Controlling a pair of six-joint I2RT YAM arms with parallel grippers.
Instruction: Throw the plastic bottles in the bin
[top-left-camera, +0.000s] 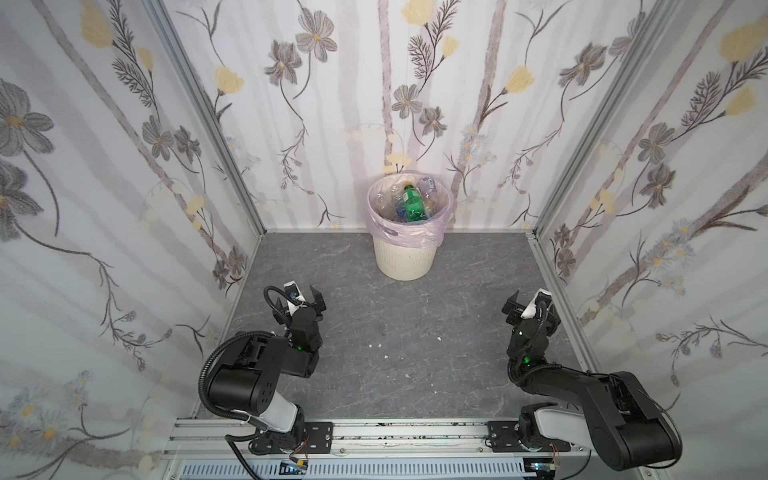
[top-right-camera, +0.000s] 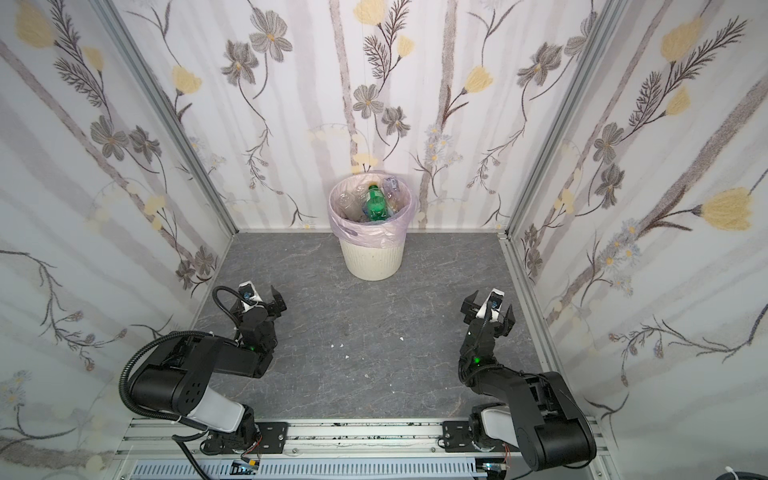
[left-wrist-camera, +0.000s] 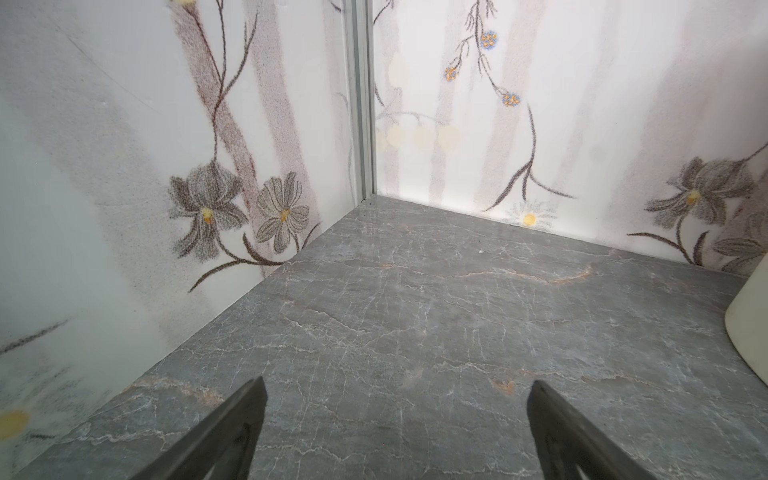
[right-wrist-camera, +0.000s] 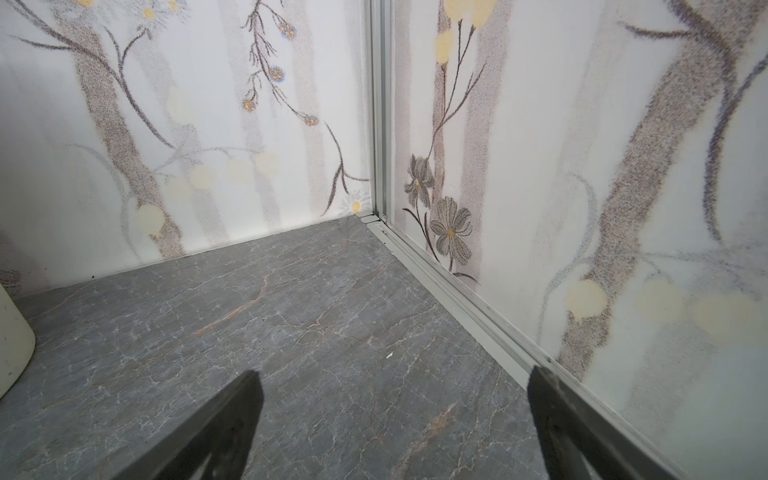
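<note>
**Zero bottles on the surface: this looks like the wrap-up step**

Nearest you, both arms sit folded close to the base rail (top-left-camera: 374, 436), one at each side. The left fingers (left-wrist-camera: 237, 424) are spread wide with nothing between them. The left wrist view shows only bare grey surface (left-wrist-camera: 415, 311) in the gap. The right fingers (right-wrist-camera: 232, 424) are the same: spread wide and empty, close to the right side wall.

Mid-surface you have only a few small white scraps (top-left-camera: 386, 356). They're too small to identify, but by my read they aren't bottles.

At the far end the bin (top-left-camera: 401, 259) stands upright at the foot of the back wall (top-left-camera: 374, 104), roughly centred and well apart from both sets of fingers. The plastic bottles (top-left-camera: 384, 199) are piled inside its pink liner (top-left-camera: 415, 235), with a green one (top-left-camera: 412, 204) on top. The pile reaches close to the rim. I can't count them because the lower ones are hidden.

My judgement is that the throwing step is finished and the task is at or near complete. Your next move is just a check. Scan the spots the arms themselves hide from the top views, then keep both arms parked.

If you find a stray, go in with the fingers wide as they are now. Release it over the middle of the bin's mouth. The pile is high, so an off-centre drop could roll back out.
</note>
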